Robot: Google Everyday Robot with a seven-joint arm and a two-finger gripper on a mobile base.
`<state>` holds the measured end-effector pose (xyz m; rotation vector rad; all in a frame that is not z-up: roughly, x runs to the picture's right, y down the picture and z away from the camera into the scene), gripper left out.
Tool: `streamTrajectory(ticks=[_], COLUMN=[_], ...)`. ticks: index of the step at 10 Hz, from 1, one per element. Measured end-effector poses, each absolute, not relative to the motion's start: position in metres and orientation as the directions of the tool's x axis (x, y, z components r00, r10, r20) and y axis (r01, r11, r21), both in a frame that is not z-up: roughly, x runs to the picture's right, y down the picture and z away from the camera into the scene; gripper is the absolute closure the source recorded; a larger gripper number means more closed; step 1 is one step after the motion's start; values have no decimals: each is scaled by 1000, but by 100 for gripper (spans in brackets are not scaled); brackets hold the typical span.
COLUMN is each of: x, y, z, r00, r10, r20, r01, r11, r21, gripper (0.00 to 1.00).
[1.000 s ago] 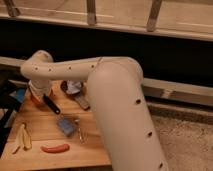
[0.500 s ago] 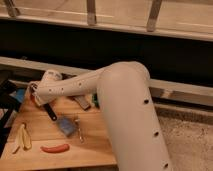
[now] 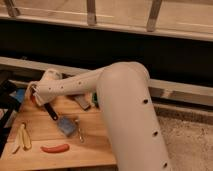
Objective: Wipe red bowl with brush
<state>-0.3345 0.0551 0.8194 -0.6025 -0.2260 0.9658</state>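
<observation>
Your gripper (image 3: 37, 95) is over the far-left part of the table (image 3: 95, 150), fingers closed on the brush (image 3: 50, 112). Its black handle slants out toward the blue sponge (image 3: 66, 125). The red bowl (image 3: 32, 99) shows only as a sliver under the gripper. A fork (image 3: 79, 131) lies just beside the sponge. A long red item (image 3: 55, 148) and a yellow item (image 3: 22, 137) lie nearer the front edge.

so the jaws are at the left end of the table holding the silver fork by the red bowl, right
Not quite: the jaws, at the left end of the table, are shut on the brush, not the fork. The camera view shows its black handle sticking out from them by the red bowl, while the silver fork lies beside the blue sponge.
</observation>
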Motion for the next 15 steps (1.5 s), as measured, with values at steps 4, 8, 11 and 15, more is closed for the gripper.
streamTrajectory(ticks=[4,8,11,15], x=[-322,-313,-306,-307], y=[38,35,42,43], z=[825,834,847,847], r00=[656,681,697,698], r10=[726,692,660,659], r20=[-207,-241,-280,-281], r01=[-684,-675,-669,-669], r11=[455,464,459,459], r21=[-570,-574,-584,-584], gripper=[100,100,100,100])
